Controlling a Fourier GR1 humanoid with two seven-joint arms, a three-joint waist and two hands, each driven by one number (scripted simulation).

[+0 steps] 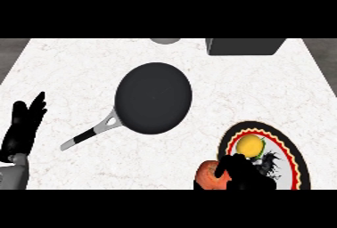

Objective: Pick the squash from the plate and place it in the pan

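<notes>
One yellow fruit (pixel 250 144) lies on the plate (pixel 297 156), in its upper-left part, close to the red-and-yellow zigzag rim at about 10 o'clock of the plate's centre. The right hand (pixel 245 174) reaches in from the lower edge at 6 o'clock of the yellow fruit, black fingers curled, closed over the reddish-orange squash and holding it. At 8 o'clock of the yellow fruit, just off the plate's left rim, is the held squash (pixel 209 174), partly hidden by the hand and cut by the lower edge of the view.

The plate occupies the counter's lower-right corner, its right rim near the counter's edge. The pan (pixel 153 98), dark and bare inside, lies well apart from the yellow fruit at 10 to 11 o'clock, near the middle of the white counter (pixel 72 67). Its grey handle (pixel 91 132) runs toward 8 o'clock. Open counter lies between plate and pan.

The left hand (pixel 23 127) rests open at the left edge, fingers up, well apart from the handle.

At the far edge, 12 o'clock of the pan, a grey round object (pixel 164 41) shows partly; a dark box (pixel 245 46) stands at 1 o'clock.
</notes>
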